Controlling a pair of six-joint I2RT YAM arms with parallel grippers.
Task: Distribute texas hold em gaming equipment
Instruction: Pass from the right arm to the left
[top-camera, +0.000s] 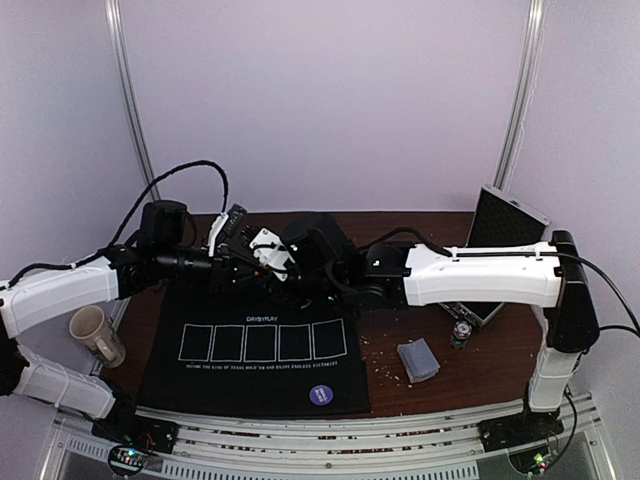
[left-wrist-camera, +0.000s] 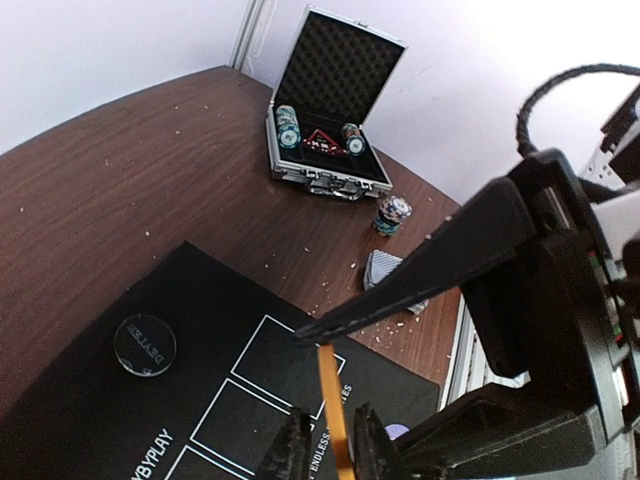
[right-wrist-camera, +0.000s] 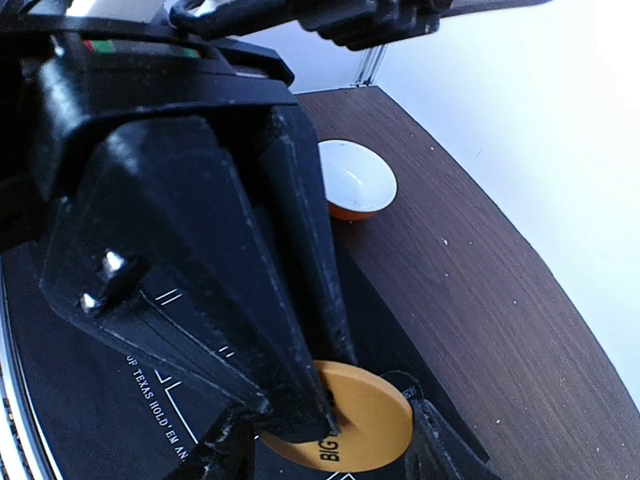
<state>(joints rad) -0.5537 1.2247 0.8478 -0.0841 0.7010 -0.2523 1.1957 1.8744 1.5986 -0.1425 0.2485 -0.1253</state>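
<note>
A: Where does the orange chip (right-wrist-camera: 350, 425) sit?
B: In the air above the far part of the black mat (top-camera: 255, 385), between both arms. The right hand (right-wrist-camera: 330, 445) grasps it across its width, one finger on each side of the rim.
A: And the left hand (left-wrist-camera: 330, 445)?
B: Its two fingers stand close on either side of the chip's flat faces, with the chip edge-on between them in the left wrist view. Whether they press on it or leave a sliver of gap cannot be told.
A: What lies on the mat?
B: A clear round disc (left-wrist-camera: 145, 343), apart from the white card outlines, and a purple-blue chip (top-camera: 321, 395) by the near edge, below the row of five outlines.
A: The rest of the game pieces?
B: A grey-blue deck of cards (top-camera: 418, 360) lies on the table (left-wrist-camera: 120, 190) just right of the mat. Beyond it a small stack of chips (top-camera: 461, 333) stands next to an open metal case (left-wrist-camera: 330, 150), which holds more chips.
A: Anything else?
B: A beige mug (top-camera: 96, 335) sits left of the mat, and a bowl (right-wrist-camera: 355, 180), white inside, rests on the bare table off the mat.
</note>
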